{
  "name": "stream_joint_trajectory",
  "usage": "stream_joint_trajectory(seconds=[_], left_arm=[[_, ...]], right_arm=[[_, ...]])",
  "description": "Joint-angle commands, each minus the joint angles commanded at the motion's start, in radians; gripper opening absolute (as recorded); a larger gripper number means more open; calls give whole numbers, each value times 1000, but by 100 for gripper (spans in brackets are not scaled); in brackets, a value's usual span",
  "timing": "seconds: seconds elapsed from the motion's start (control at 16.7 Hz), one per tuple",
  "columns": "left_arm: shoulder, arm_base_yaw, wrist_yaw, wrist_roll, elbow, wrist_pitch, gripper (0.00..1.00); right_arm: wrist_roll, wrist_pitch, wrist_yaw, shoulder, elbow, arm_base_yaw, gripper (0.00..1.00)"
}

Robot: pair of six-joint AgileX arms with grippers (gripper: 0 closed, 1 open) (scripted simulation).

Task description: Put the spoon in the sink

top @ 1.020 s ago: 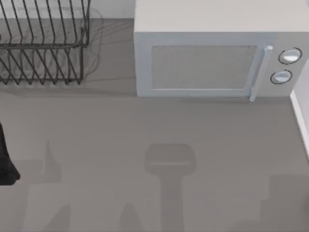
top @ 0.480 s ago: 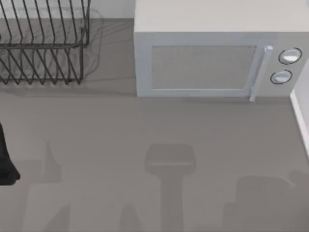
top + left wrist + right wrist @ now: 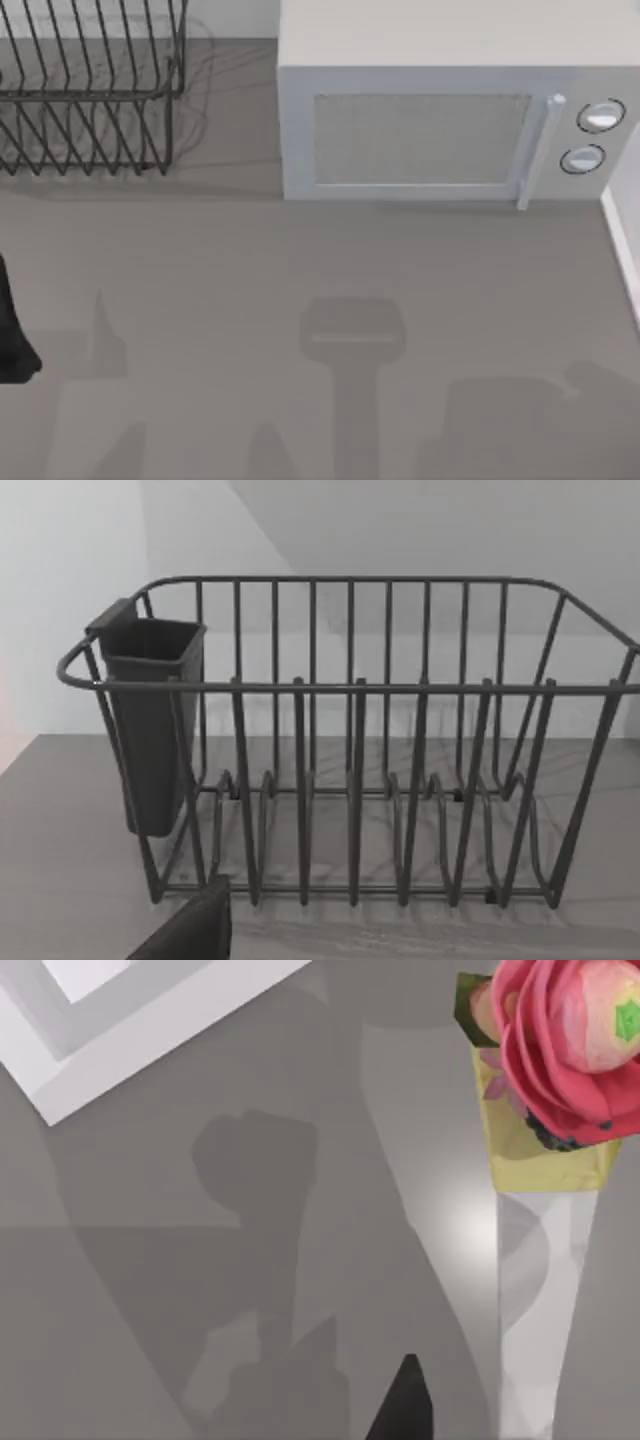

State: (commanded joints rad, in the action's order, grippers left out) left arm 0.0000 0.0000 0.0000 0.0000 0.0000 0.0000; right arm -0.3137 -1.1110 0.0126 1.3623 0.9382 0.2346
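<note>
Where the spoon lies cannot be told, nor how it sits relative to either gripper. The top view gives the grey table [image 3: 300,260], a wire dish rack [image 3: 90,100] at its far left and a white microwave [image 3: 430,120] beside it, with the left arm [image 3: 12,340] dark at the left edge. The left wrist view faces that rack and shows a dark cutlery cup [image 3: 150,720] hung on one end, plus a dark part of the left gripper [image 3: 190,930]. The right wrist view shows a pink flower [image 3: 560,1050] in a clear vase [image 3: 540,1310] and a dark tip of the right gripper [image 3: 405,1405]. Whether either gripper is apart or together cannot be told.
</note>
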Motion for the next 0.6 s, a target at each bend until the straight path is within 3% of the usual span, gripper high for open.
stream_joint_trajectory(seconds=[0.3,0.6], left_arm=[[0,0,0,0,0,0,100],[0,0,0,0,0,0,100]], right_arm=[[-14,-46,1,95,105,2,0],[-37,-179,2,391,473,-8,0]])
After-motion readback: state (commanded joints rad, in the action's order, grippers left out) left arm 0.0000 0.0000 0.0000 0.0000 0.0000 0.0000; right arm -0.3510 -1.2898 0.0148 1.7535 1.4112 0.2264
